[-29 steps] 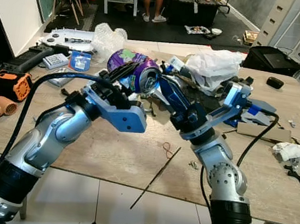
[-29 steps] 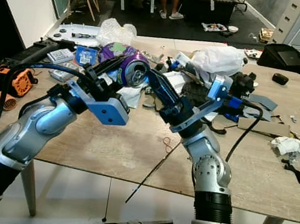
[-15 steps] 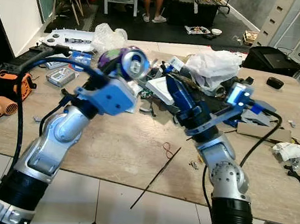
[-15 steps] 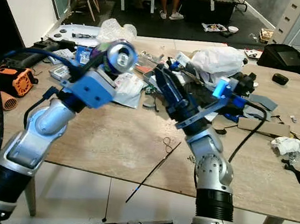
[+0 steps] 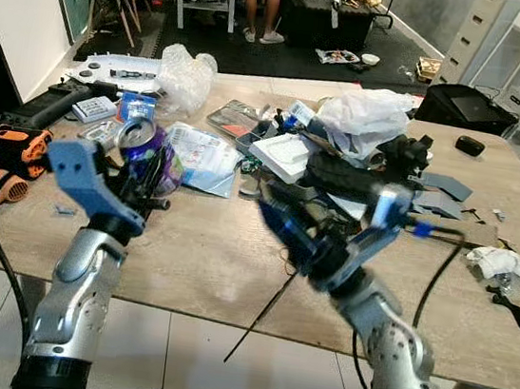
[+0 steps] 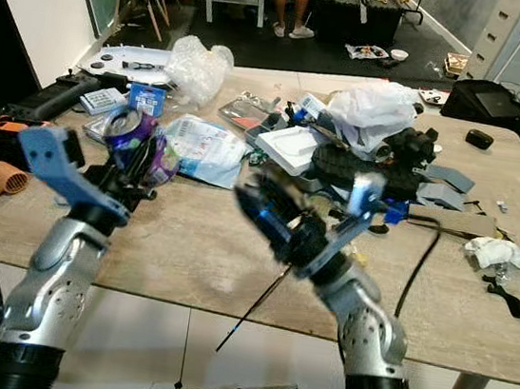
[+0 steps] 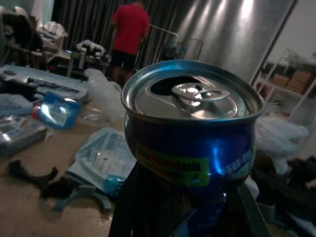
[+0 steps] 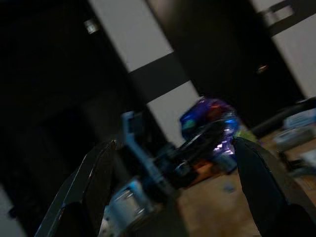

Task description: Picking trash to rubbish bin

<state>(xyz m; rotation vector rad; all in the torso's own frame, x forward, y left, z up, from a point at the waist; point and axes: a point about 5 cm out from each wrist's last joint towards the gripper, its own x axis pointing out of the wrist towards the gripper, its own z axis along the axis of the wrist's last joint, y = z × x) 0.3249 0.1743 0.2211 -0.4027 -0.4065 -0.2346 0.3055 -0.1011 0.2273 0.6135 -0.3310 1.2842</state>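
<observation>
A dented purple-blue drink can (image 5: 143,148) with its opened top showing (image 7: 192,128) sits in my left gripper (image 5: 151,169), which is shut on it above the left part of the wooden table (image 5: 195,253). My right gripper (image 5: 274,221) hovers over the table's middle, blurred, a good hand's width to the right of the can. Its two black fingers (image 8: 94,177) stand wide apart with nothing between them, and the right wrist view looks across at the can (image 8: 210,118) in the other gripper.
Clutter covers the far half of the table: a white plastic bag (image 5: 367,113), a clear bag (image 5: 185,74), papers (image 5: 203,153), a white box (image 5: 289,155). A thin black stick (image 5: 263,315) overhangs the near edge. An orange tool (image 5: 17,148) lies left. A person (image 5: 261,3) stands far back.
The two grippers were together at the can above the table's middle. My left arm has swung the can left and down; the right gripper has drawn away and dropped lower.
</observation>
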